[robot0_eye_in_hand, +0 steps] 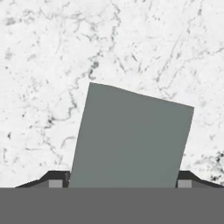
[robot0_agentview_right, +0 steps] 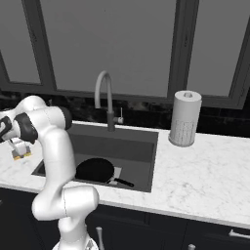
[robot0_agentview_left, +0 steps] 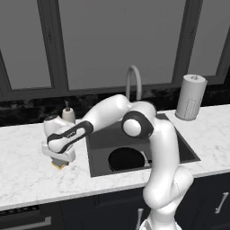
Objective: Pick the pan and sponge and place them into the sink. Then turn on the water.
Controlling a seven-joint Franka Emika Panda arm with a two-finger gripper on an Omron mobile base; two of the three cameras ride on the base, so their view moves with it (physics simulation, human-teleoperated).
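End effector [robot0_eye_in_hand: 118, 183] | spread wide, straddling sponge [robot0_eye_in_hand: 131, 140] | not clenched

Bare marble counter [robot0_eye_in_hand: 39, 52] around sponge [robot0_eye_in_hand: 131, 140]

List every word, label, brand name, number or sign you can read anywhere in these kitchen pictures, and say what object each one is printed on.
None can be read.
The paper towel roll, soap dispenser, sponge, faucet, pan and marble counter carry no lettering; the roll shows a faint dotted texture, not text.
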